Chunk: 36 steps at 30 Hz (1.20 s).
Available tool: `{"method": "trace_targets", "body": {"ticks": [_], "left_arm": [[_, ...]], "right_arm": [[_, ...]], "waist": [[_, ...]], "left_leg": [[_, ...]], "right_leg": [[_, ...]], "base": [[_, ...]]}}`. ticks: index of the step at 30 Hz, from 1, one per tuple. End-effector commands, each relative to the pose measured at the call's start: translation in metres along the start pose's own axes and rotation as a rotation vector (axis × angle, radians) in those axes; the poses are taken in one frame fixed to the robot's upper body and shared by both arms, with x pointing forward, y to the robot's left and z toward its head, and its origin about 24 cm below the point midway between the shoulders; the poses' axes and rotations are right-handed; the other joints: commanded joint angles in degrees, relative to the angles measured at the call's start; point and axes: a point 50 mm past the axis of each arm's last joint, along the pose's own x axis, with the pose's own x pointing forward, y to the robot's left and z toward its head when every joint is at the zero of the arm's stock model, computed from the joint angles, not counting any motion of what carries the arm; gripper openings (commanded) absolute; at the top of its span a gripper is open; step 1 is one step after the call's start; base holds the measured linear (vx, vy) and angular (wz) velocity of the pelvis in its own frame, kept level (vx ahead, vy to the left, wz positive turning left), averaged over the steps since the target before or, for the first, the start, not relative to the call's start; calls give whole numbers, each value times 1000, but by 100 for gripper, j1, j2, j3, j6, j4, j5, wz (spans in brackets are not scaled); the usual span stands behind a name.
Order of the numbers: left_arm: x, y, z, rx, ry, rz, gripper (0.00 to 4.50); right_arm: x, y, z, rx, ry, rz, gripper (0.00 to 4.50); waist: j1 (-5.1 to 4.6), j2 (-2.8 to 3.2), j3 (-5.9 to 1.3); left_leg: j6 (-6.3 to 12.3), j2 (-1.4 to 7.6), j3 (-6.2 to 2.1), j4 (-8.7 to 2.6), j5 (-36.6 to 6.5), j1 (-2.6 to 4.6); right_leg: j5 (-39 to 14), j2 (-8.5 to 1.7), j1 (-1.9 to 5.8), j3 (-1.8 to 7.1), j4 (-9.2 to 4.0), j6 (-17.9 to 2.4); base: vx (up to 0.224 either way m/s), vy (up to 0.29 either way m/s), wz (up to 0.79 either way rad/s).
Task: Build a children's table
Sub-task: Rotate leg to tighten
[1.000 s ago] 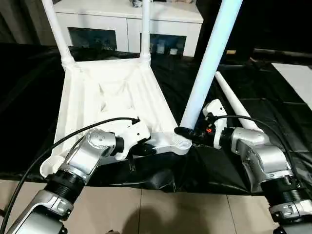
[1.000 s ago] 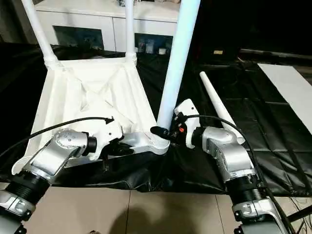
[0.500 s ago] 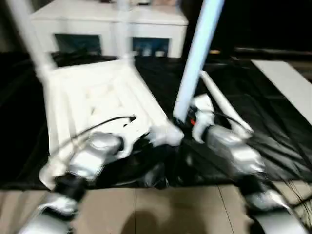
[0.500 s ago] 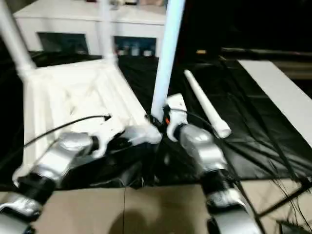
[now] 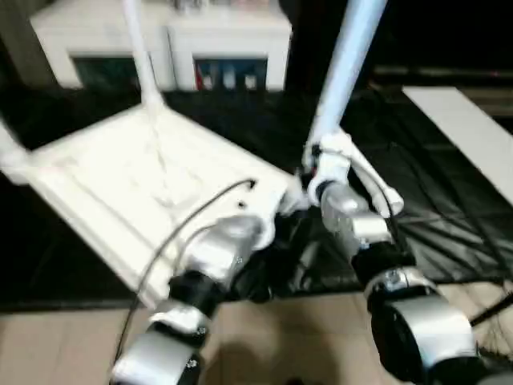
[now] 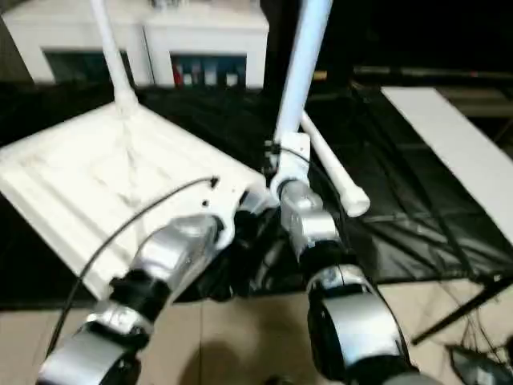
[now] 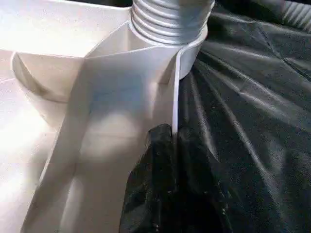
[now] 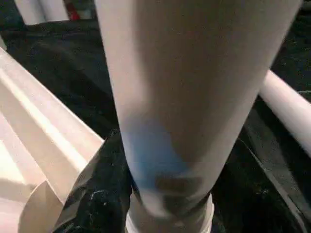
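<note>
Tabletop (image 5: pixel 120 192) swung round, right tool (image 8: pixel 160 204) gripping leg (image 5: pixel 341 76)

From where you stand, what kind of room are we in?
Probably a home-style room set up for a furniture test. A white cabinet with glass doors stands at the back, black sheeting covers the work surface above a tiled floor, and an upturned tabletop lies on it.
</note>
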Motion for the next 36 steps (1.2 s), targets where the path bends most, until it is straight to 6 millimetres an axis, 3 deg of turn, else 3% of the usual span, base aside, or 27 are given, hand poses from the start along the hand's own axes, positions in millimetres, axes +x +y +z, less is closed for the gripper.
{"method": "trace_targets", "body": {"ticks": [1, 5, 13, 15, 17, 19, 22, 36], "left_arm": [[-8, 12, 30, 9, -147, 41, 0], [-11, 21, 26, 20, -132, 70, 0], [-16, 32, 23, 53, -125, 82, 0], [-16, 32, 23, 53, -125, 82, 0], [-16, 32, 23, 53, -125, 82, 0], [-16, 32, 23, 53, -125, 82, 0], [-16, 32, 23, 53, -125, 82, 0], [-16, 32, 23, 53, -125, 82, 0]], "right_arm": [[-9, 0, -56, 24, 222, -4, 186], [-6, 4, -51, 39, 197, 26, 186], [-3, 3, -42, 41, 167, 29, 186], [-3, 3, -42, 41, 167, 29, 186], [-3, 3, -42, 41, 167, 29, 186], [-3, 3, -42, 41, 167, 29, 186], [-3, 3, -42, 41, 167, 29, 186], [-3, 3, -42, 41, 167, 29, 186]], "waist": [[-12, -60, -268], [-41, -51, -285], [-11, -100, -344], [13, -148, -343], [25, -129, -340], [35, -127, -362], [61, -134, -380], [45, -140, -368]], "left_leg": [[108, 144, -55, -556, -2090, -38], [118, 183, -60, -596, -1846, -104], [274, 175, 17, -571, -1121, -144], [322, 131, 76, -536, -1086, -138], [331, 138, 94, -536, -1164, -100], [326, 148, 80, -548, -959, -154], [328, 151, 96, -546, -836, -142], [248, 149, 75, -573, -1100, -162]], "right_leg": [[-2646, -285, 144, 265, -505, -438], [-2104, -291, 178, 347, -410, -692], [-1844, -294, 176, 426, -336, -921], [-2032, -255, 112, 475, -341, -894], [-2237, -246, 69, 506, -355, -891], [-2042, -236, 113, 523, -321, -887], [-1784, -214, 114, 525, -292, -949], [-2216, -201, 100, 507, -345, -778]], "base": [[0, 0, 0], [0, 0, 0], [0, 0, 0], [0, 0, 0], [0, 0, 0], [0, 0, 0], [0, 0, 0], [0, 0, 0]]}}
